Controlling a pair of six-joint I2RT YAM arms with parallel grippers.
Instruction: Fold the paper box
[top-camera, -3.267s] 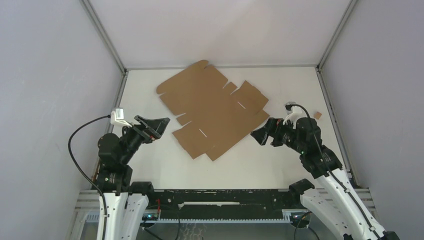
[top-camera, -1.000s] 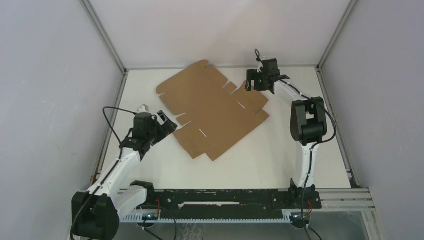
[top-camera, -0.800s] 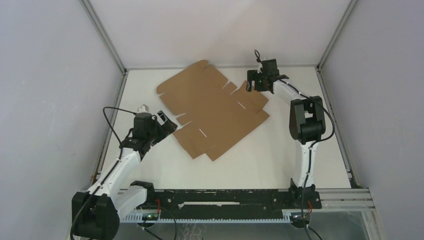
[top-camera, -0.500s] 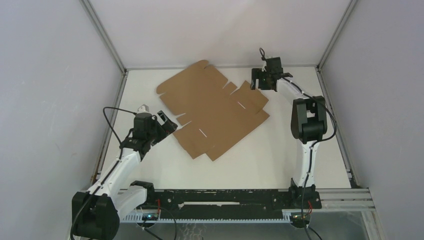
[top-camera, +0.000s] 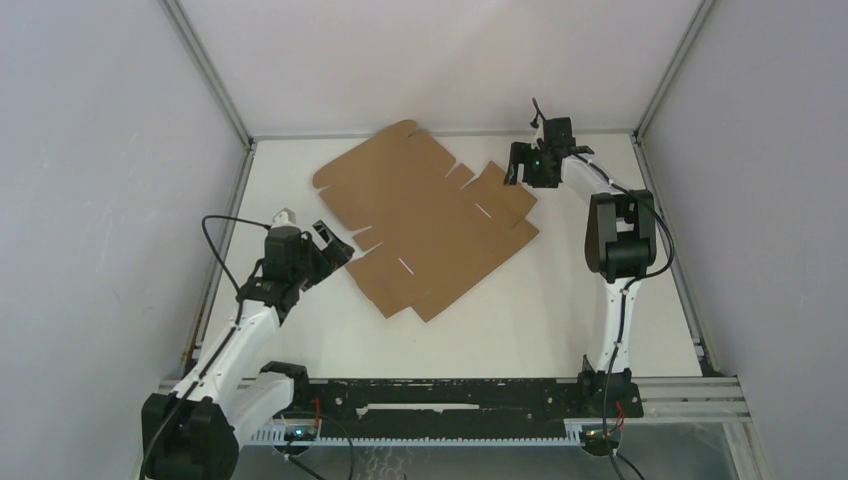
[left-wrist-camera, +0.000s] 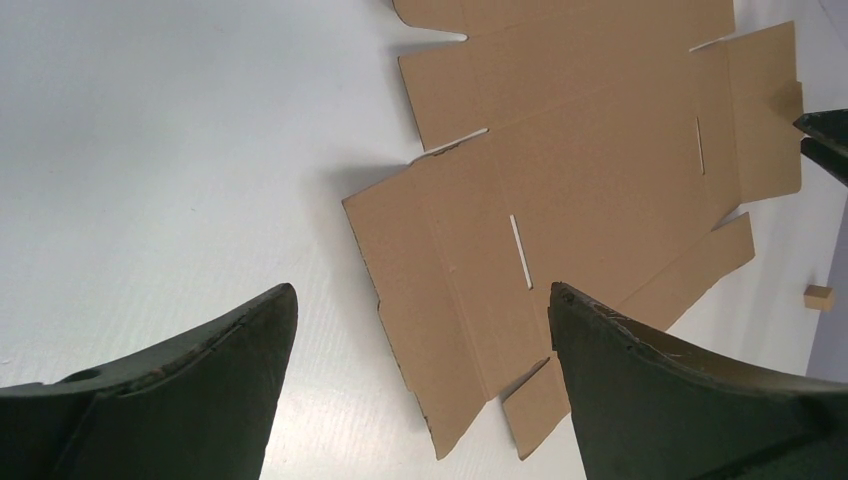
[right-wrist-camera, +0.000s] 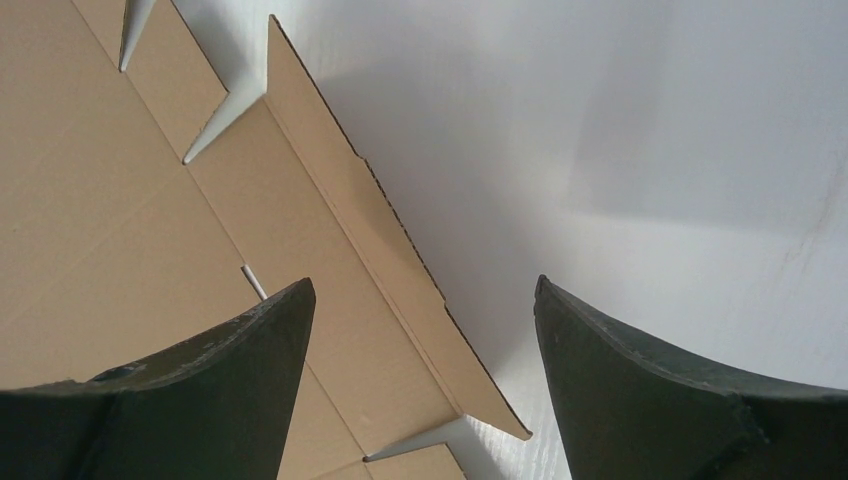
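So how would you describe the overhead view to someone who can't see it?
A flat, unfolded brown paper box lies on a white table. The robot's left gripper hangs open by its near-left edge and the right gripper hangs open at its far-right flap; neither grips the cardboard.

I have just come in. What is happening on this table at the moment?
Two robot arms are getting ready to fold a paper box, which lies unfolded on the white table. The left pincer is open beside the box's near left edge and does not touch it. The right pincer is open above the far right flap, with one finger over the cardboard and the other over the table. Nothing is gripped, and no fold is made yet.
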